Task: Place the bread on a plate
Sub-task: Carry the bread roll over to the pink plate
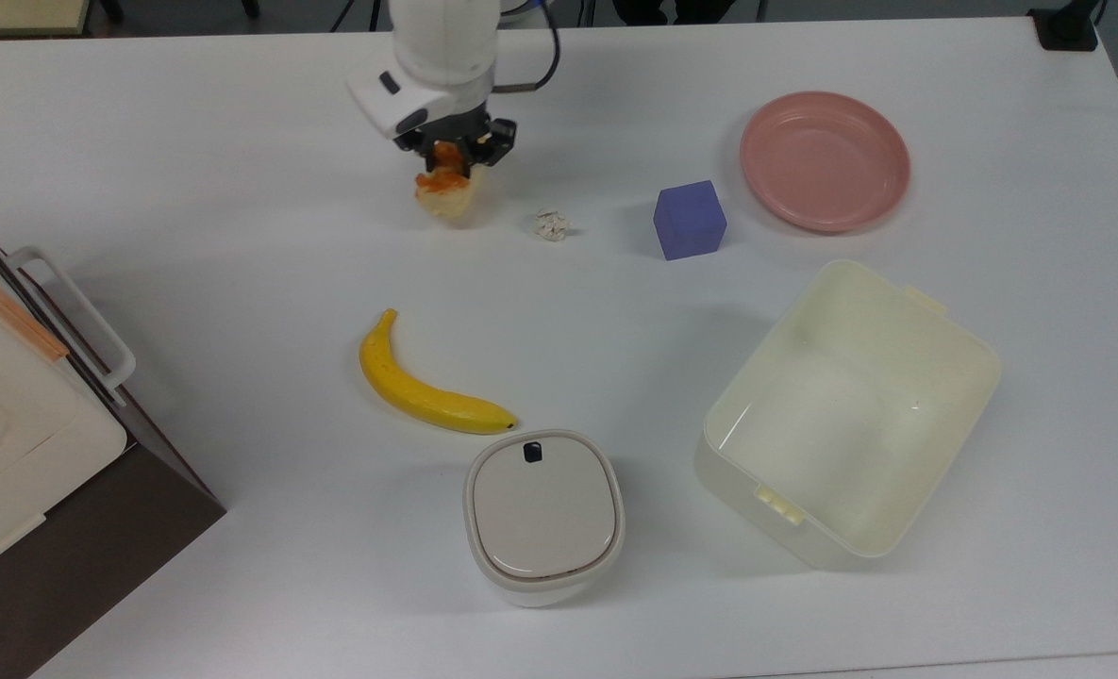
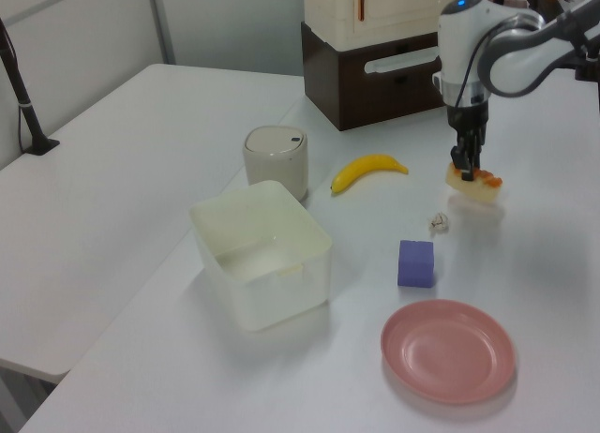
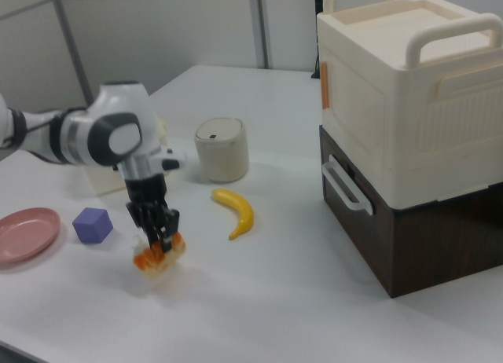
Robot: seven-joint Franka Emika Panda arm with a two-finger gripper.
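The bread (image 1: 445, 191), a small pale loaf with orange-brown glazed bumps, hangs a little above the white table near the top view's upper middle, with a faint shadow under it. My gripper (image 1: 453, 157) is shut on its top from above. The left view has the bread (image 2: 474, 183) held under the gripper (image 2: 462, 167). In the right view the bread (image 3: 159, 258) hangs tilted below the gripper (image 3: 161, 239). The pink plate (image 1: 825, 160) lies bare at the top view's upper right, well apart from the bread; it also appears in the left view as the plate (image 2: 448, 350).
Between bread and plate lie a tiny white scrap (image 1: 551, 224) and a purple cube (image 1: 689, 219). A banana (image 1: 431, 391), a lidded beige canister (image 1: 544, 514) and a large cream tub (image 1: 851, 410) sit nearer the front. A cream and brown box stack (image 1: 21, 443) occupies the top view's left edge.
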